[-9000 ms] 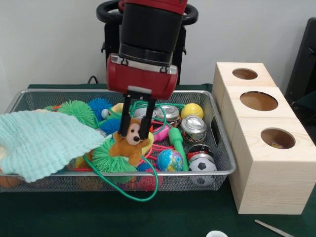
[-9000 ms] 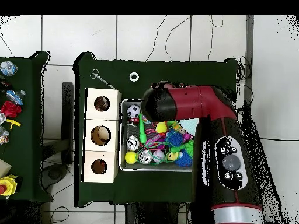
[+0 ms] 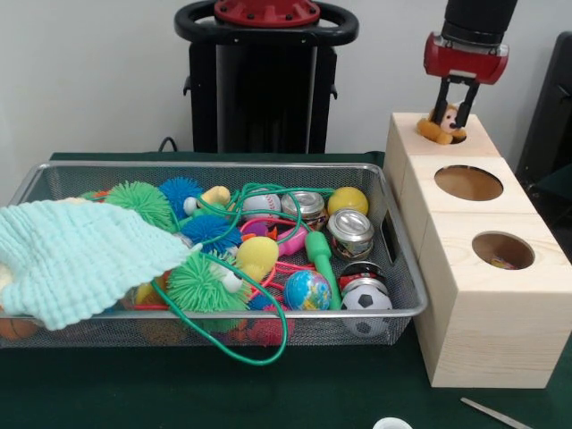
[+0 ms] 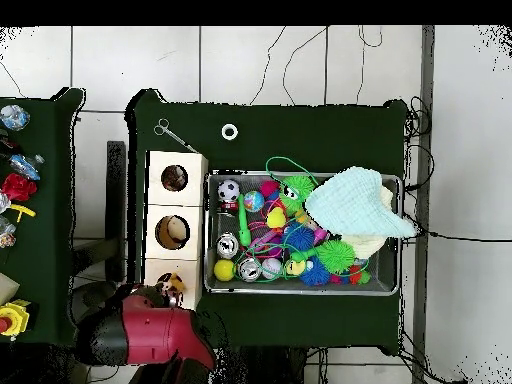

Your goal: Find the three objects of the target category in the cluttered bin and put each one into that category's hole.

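Note:
My gripper (image 3: pixel 452 119) hangs over the far wooden cube, shut on a small brown teddy bear (image 3: pixel 438 126). The bear sits at the mouth of the mid-sized round hole (image 3: pixel 458 137) and covers most of it. In the overhead view the bear (image 4: pixel 170 286) shows on the bottom cube, with the red arm (image 4: pixel 140 335) just below it. The silver wire mesh bin (image 3: pixel 268 314) lies left of the three cubes, full of toys; it also shows in the overhead view (image 4: pixel 392 291).
A mint cloth (image 3: pixel 80 255) covers the bin's left end. Spiky balls, cans (image 3: pixel 349 232), small balls and a green cord (image 3: pixel 255 353) over the front rim fill the rest. The widest hole (image 3: pixel 468 182) and the near hole (image 3: pixel 502 250) are uncovered. Metal scissors (image 3: pixel 493 414) and a white ring (image 4: pixel 229 131) lie on the green table.
The gripper was above the bin, shut on the teddy bear. It has carried the bear to the far cube's hole.

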You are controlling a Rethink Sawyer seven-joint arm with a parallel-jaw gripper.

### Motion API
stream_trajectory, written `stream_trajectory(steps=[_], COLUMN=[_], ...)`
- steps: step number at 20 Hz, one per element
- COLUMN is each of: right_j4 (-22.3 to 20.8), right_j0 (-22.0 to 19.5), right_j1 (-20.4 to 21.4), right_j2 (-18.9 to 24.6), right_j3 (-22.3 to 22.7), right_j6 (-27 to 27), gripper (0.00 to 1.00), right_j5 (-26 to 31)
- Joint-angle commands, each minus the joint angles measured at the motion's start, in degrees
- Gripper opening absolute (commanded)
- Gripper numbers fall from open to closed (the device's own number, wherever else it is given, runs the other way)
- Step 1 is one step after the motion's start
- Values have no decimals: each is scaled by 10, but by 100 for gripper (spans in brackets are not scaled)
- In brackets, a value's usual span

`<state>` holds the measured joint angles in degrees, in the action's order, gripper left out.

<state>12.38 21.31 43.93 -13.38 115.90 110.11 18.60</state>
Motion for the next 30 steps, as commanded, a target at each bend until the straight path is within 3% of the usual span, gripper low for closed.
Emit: stream_trajectory(steps=[1, 8, 12, 18, 19, 30], right_j4=[28, 23, 18, 19, 24, 22], right_j0=[-15, -41, -46, -46, -45, -47], right_j1=[-52, -85, -129, -136, -136, -72], right_j2=[27, 58, 63, 66, 66, 66], right_j3=[-6, -10, -37, -49, -49, -37], right_j6=[124, 105, 103, 95, 96, 87], gripper=[0, 0, 0, 0, 100, 100], right_j5=[9, -54, -91, -83, -76, 0])
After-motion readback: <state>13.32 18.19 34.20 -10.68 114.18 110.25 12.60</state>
